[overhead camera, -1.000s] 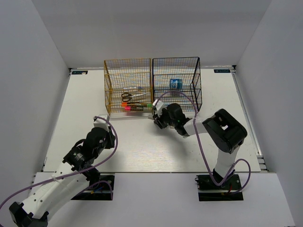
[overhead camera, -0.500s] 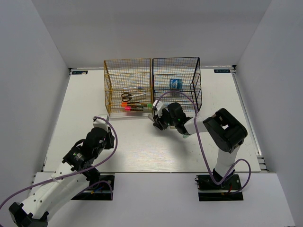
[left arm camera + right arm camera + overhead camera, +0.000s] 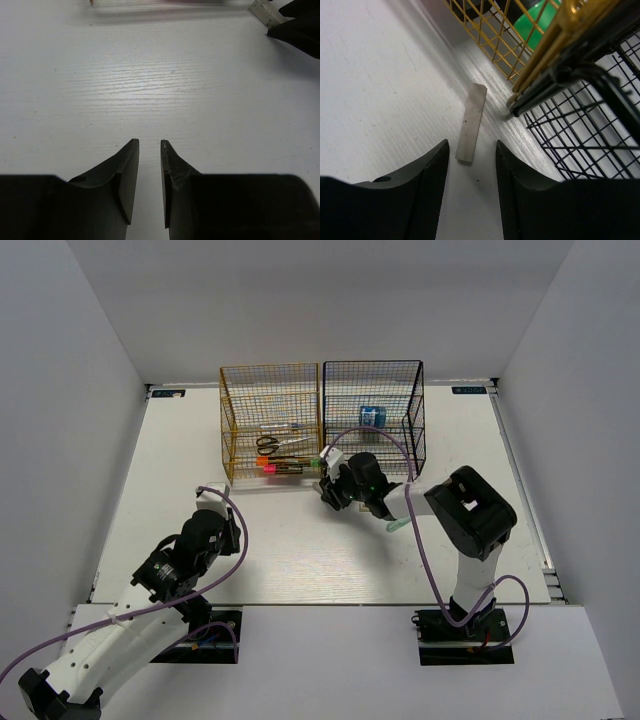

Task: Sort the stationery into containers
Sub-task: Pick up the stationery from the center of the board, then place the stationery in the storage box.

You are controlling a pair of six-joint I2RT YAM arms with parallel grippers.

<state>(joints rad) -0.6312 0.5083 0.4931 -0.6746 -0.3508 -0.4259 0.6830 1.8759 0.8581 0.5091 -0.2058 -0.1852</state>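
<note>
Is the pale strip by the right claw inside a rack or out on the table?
Out. The strip lies flat on the table, just outside where the yellow rack and black rack meet.

R gripper a bit nearer yellow rack front-R corner vs before

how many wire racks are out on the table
2. The yellow-orange rack stands at the far side, left of centre. The black rack stands directly beside it on the right. No other rack shows in any view.
</note>
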